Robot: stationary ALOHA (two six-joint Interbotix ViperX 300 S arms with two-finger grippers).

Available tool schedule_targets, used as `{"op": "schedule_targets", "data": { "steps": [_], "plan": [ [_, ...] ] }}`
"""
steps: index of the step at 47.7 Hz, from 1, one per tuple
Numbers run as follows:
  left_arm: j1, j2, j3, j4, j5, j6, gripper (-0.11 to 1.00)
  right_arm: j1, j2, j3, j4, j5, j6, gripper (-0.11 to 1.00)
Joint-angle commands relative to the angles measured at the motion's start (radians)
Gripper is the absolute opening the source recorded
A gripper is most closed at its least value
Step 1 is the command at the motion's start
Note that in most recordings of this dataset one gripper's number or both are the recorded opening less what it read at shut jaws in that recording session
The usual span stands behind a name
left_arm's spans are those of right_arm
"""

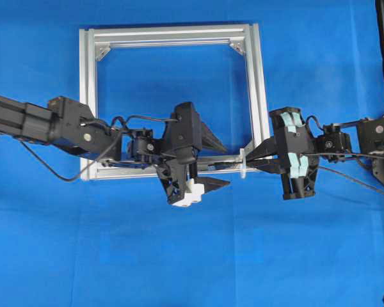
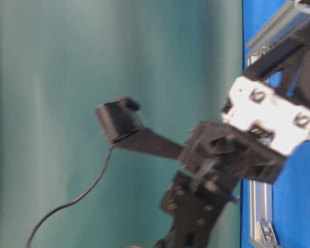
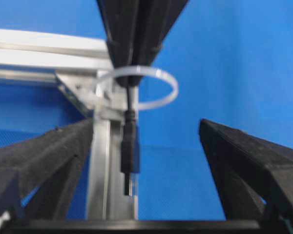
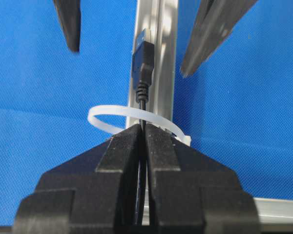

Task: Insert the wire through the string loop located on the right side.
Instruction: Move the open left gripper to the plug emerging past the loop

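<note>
I am gripping the wire [image 4: 142,105] in my right claw [image 4: 143,134], plug through the string loop [image 4: 107,114]; my open left claw [image 3: 146,141] must next pinch the plug.

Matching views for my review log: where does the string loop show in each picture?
Overhead: string loop at the silver frame's lower right corner.
Table-level: I cannot make it out.
Left wrist: upper middle, ringing the wire.
Right wrist: centre, above the right gripper.
Shared landmark: the frame.

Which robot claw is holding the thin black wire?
The right claw: its fingers are squeezed shut on the wire, right at the string loop. The left claw is wide open, holding nothing.
</note>
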Motion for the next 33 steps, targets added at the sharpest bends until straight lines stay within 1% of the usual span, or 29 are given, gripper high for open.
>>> {"op": "schedule_targets", "data": {
  "steps": [1,9,33],
  "plan": [
    [0.005,0.002,-0.023,0.003,-0.008,-0.003,0.89,0.002,-0.008,-0.012,-0.002,-0.009,0.000,-0.03],
    [0.008,0.026,-0.025,0.003,-0.023,-0.009,0.89,0.003,-0.008,-0.012,-0.002,-0.008,0.000,-0.03],
    [0.006,0.028,-0.025,0.003,-0.049,-0.011,0.89,0.008,-0.008,-0.011,-0.002,-0.006,0.000,-0.03]
  ]
}}
